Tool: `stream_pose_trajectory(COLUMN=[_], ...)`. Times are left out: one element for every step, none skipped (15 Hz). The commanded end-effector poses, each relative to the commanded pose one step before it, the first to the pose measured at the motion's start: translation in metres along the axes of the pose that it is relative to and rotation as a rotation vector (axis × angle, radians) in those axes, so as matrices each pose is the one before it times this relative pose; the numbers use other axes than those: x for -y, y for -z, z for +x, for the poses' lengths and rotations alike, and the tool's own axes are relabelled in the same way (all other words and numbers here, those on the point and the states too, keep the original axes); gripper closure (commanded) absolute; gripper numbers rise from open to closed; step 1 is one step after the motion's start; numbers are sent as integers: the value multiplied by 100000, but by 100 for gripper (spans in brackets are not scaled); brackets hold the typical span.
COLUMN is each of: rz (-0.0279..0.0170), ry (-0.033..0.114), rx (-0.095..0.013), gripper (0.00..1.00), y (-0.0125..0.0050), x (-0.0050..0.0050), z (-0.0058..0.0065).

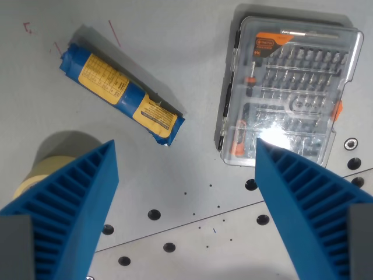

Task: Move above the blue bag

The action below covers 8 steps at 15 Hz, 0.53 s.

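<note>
Plainly, the blue bag is seen lying on the grey counter, at about ten o'clock from the frame's centre.

The blue ribbed fingers are spread wide, with nothing held between them. A clear screwdriver-bit case is found at two o'clock, well apart from the bag. A roll of tape is partly hidden at eight o'clock.

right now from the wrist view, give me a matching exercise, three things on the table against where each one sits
Things:
1. blue bag
2. clear screwdriver bit case
3. roll of tape

Places:
A. the wrist view's right, upper part
B. lower left, partly behind a gripper finger
C. upper left, lying diagonally

Pairs: 1-C, 2-A, 3-B

The gripper is open and holds nothing.
</note>
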<state>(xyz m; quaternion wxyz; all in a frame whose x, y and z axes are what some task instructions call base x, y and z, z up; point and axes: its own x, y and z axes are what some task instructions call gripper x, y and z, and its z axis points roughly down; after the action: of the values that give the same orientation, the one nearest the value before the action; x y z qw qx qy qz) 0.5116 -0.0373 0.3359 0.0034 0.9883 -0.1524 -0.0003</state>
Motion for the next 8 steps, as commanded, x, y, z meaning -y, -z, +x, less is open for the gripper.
stream_pose_trajectory(rz=[78,-5,15,-16,-16,-28,-26,-4], ry=[-46,39,83,243,428,574,820,1049], rx=[-265,-10,-11,40,43,59,24,37], gripper=[0,0,0,0,0,0,0,0], y=[138,0,-3,-8,-17,-29,-45,-65], x=[-6,0,1,4,7,13,20,29], z=[-15,0,0,-1,-2,-3,-4,-6])
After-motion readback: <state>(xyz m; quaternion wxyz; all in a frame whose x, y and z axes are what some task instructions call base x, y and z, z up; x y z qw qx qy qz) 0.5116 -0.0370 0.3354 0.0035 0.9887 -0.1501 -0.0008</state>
